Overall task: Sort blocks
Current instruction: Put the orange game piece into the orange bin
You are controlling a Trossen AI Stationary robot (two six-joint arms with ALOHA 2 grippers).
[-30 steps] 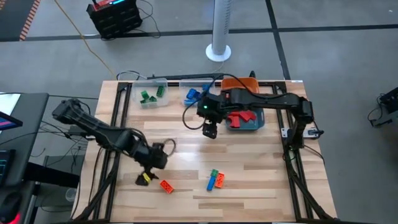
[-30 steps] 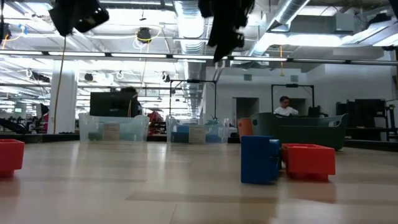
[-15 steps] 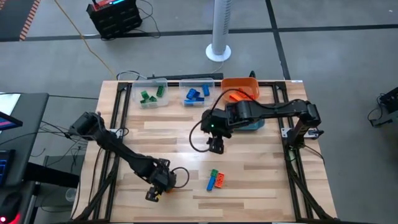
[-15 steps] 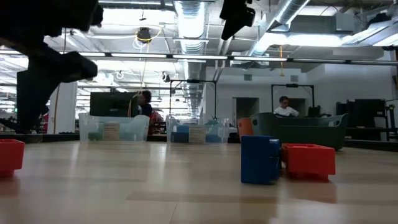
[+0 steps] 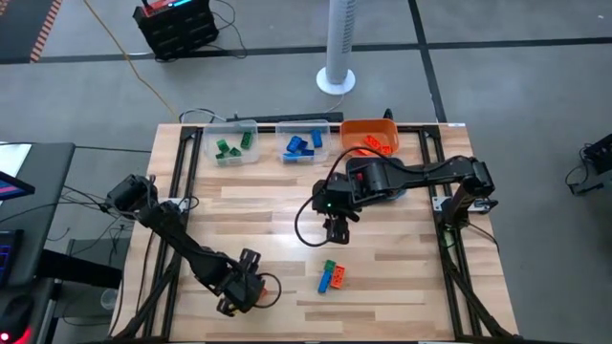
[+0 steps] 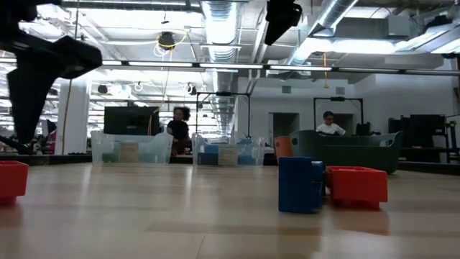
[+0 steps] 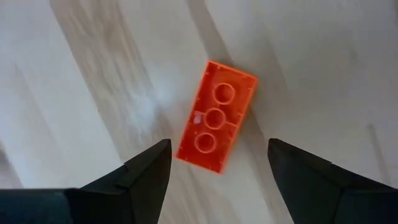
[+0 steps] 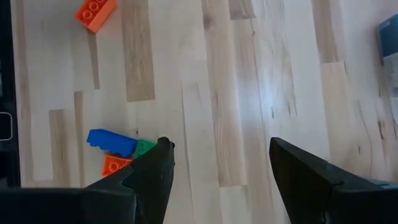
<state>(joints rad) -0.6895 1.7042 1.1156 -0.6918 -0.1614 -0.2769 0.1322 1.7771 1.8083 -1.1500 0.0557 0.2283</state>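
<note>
An orange block (image 7: 216, 115) lies flat on the wooden table (image 5: 402, 258) near its front left, showing three round rings along its middle. My left gripper (image 7: 217, 144) hangs open just above it, pointing steeply down, one finger on either side and touching nothing. In the high view this gripper (image 5: 234, 296) hides the block. My right gripper (image 5: 337, 229) is open over the table's middle, higher up. A blue block (image 8: 112, 142), a green block (image 8: 144, 147) and an orange block (image 8: 115, 165) lie together (image 5: 331, 277) nearer the front edge.
Along the far edge stand a clear bin with green blocks (image 5: 232, 143), a clear bin with blue blocks (image 5: 304, 143) and an orange bin (image 5: 368, 137). A teal bin (image 5: 394, 193) sits partly under my right arm. People show in the room beyond the table.
My left gripper has swung toward the table's near edge and come down over the orange block, staying open. My right gripper has moved away from the bins toward the near edge, over the table's middle, also open. No block has moved.
</note>
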